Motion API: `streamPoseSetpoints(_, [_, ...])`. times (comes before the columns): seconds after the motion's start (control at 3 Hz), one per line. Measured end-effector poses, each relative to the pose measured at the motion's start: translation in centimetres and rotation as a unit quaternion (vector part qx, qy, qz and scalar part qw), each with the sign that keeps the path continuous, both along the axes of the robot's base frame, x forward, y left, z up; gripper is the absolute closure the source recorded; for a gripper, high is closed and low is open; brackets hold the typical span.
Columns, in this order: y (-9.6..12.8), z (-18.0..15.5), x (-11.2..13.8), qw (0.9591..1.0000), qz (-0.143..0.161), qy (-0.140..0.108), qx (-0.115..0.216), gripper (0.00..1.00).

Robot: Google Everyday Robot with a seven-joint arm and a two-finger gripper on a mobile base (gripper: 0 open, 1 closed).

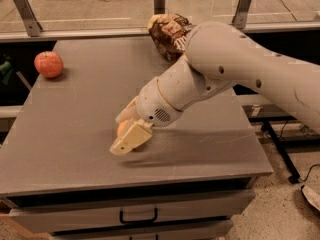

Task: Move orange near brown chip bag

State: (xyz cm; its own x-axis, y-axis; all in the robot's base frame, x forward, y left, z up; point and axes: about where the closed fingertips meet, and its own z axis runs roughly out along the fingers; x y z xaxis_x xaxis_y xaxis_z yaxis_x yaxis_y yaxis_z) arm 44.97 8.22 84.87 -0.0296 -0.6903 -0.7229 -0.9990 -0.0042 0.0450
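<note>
desk (pixel 75 149): a grey slab over drawers is carrying every item.
arm (pixel 240 69): a pale arm is stretching in from the right, crossing the middle of the desk and hiding part of the bag.
bag (pixel 167 31): the brown chip bag is lying at the far edge, well apart from the orange.
apple (pixel 48 64): a red fruit is sitting at the far left, clear of the work.
hand (pixel 124 135): it is hanging low over the near-centre of the desk, right against the orange; it is partly closed and still closing.
orange (pixel 121 127): only a sliver is showing, tucked behind the hand.
step (judged): the grasp is being made or checked; the carry to the bag is not yet done.
risk, rolling: an off-centre nudge from the hand could send the round fruit toward the near edge.
risk, dropping: a shallow hold is risking a slip during the lift.
risk, arrival: a low approach is risking a shove to the light, crinkled bag.
</note>
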Motion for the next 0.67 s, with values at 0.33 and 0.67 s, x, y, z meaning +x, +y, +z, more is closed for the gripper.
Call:
streamPoseSetpoints(0.33, [-1.0,-0.1,1.8,0.9998,-0.015,-0.010,0.009,0.65])
streamPoseSetpoints(0.67, [-3.1,2.2,5.1,0.9982,-0.032,-0.048,0.017,0.88])
